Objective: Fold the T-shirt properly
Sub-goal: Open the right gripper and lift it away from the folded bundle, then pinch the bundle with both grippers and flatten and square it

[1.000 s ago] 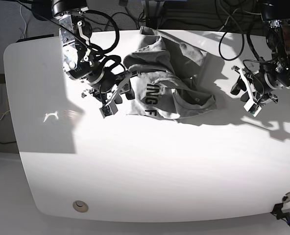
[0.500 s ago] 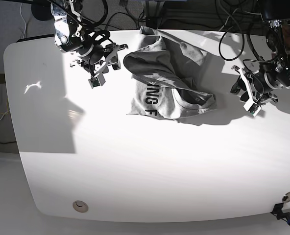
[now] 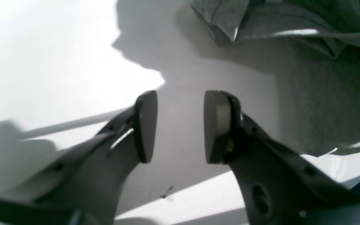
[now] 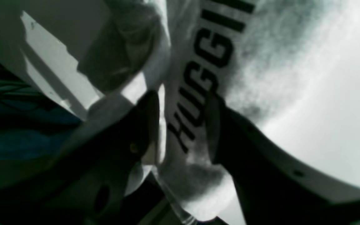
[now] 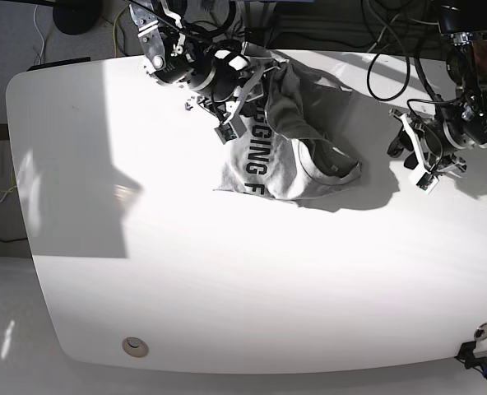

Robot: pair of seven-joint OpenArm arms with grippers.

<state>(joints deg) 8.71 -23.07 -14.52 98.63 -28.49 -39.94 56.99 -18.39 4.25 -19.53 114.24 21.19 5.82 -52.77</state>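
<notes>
Fingers [image 4: 150,125] of the right gripper [image 5: 237,105] hang open over a printed fold of the T-shirt [image 5: 297,148], while the left gripper [image 3: 180,126] hangs empty, pads parted, over the white table [image 5: 252,280]. Crumpled, the grey shirt lies near the table's far edge, between both arms, its black lettering [image 4: 205,72] facing up.
</notes>
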